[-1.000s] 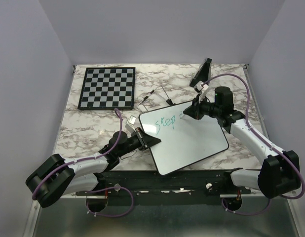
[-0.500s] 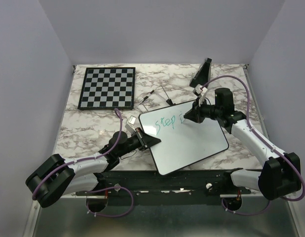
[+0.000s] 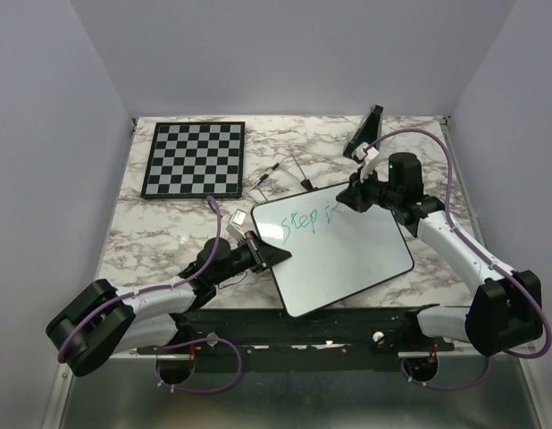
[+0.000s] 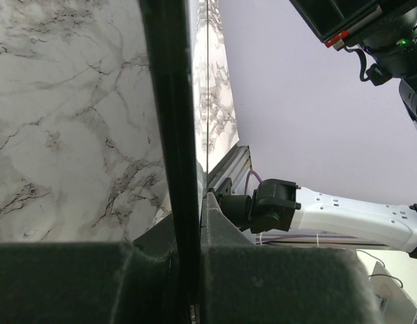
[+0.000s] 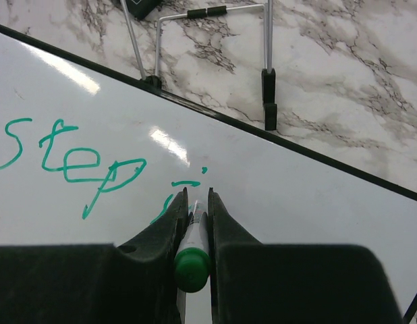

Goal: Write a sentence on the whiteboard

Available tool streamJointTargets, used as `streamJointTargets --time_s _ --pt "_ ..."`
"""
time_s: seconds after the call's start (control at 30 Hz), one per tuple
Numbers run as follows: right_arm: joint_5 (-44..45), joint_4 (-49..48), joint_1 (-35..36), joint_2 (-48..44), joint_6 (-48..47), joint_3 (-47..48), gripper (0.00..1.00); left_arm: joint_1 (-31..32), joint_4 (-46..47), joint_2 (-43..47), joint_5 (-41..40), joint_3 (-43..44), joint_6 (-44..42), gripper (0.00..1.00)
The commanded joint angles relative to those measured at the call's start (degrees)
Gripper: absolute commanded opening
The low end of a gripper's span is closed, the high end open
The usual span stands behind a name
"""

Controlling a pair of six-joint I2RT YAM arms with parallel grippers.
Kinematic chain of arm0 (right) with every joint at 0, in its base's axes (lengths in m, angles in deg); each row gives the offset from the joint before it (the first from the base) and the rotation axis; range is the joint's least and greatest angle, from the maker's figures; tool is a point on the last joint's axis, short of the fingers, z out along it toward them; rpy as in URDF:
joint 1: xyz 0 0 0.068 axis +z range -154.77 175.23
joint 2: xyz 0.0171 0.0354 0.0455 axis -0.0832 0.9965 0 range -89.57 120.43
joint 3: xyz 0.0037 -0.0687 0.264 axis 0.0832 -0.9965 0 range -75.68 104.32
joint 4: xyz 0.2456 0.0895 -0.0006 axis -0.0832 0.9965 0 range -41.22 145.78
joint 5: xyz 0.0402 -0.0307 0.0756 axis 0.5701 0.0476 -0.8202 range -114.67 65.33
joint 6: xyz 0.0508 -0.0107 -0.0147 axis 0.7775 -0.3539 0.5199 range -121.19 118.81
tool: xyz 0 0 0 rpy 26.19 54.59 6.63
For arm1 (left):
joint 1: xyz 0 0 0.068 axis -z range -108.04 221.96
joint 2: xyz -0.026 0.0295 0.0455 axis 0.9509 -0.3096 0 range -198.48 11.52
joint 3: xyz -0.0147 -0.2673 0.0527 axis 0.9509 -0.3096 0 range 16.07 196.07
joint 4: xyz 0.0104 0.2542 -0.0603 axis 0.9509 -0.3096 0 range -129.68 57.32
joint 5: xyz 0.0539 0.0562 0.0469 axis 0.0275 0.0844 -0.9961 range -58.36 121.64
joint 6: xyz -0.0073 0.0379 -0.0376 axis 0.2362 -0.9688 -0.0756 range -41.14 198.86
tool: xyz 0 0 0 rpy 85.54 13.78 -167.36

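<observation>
Mid-writing: the sentence [image 5: 73, 165] reads "Step" plus a finished "i" in teal-green, on the upper-left part of the whiteboard [image 3: 347, 259]. The board lies skewed at the centre of the worktop [image 3: 160, 223], btwn the two arms & apart from the chessboard [image 3: 194, 159] at far left. The right hand [image 5: 196, 197] is pinched tight on the marker [image 5: 192, 268], green cap end toward the wrist cam. The tip sticks out past the fingers right at the "i"; contact w/ the board looks likely but can't confirm. The left hand [image 3: 274, 256] is clamped on the board's left edge, rim sandwiched btwn its fingers, steadying it. Next, as I judge it: write the next letter, then move rightward w/ light, even pressure. Lots of blank board, so most of the job is to come. Risk: the board slides if the left grip slackens.
</observation>
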Motion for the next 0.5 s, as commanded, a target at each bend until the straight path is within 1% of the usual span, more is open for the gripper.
streamJointTargets --time_s 0.0,0.23,0.47 --pt "1.8 -2.42 0.08 0.86 0.66 1.54 0.01 0.51 1.04 1.47 -1.52 -0.92 -5.01 0.0" --pt "-0.3 -2.34 -0.01 2.0 0.31 1.1 0.01 0.51 2.18 0.5 -1.09 -0.92 -4.66 0.0" --pt "-3.82 3.01 -0.01 0.51 -2.85 0.48 0.01 0.51 1.39 1.47 -1.53 -1.18 -4.93 0.0"
